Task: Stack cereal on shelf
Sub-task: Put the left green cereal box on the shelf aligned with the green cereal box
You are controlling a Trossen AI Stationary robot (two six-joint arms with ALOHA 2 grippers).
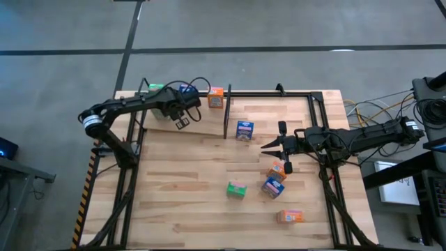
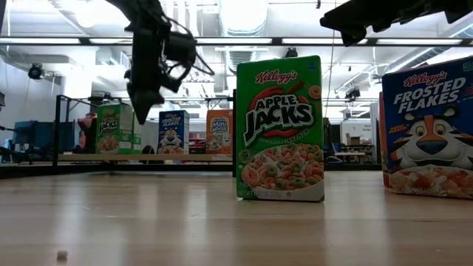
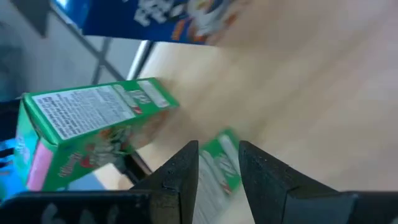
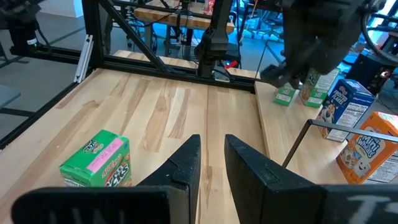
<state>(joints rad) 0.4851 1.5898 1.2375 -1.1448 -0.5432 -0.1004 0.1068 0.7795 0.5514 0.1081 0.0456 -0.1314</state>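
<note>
Already the shelf (image 1: pixel 202 120) holds 4 cereal boxes (image 1: pixel 216 97); above it the left gripper (image 1: pixel 182 123) hangs released, empty.

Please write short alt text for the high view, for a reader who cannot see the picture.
Seen from above, a wooden table carries small cereal boxes: four stand on the shelf at the far left, five more are scattered on the right. The left pincer hangs over the shelf, and the right pincer is near a blue box.
</note>
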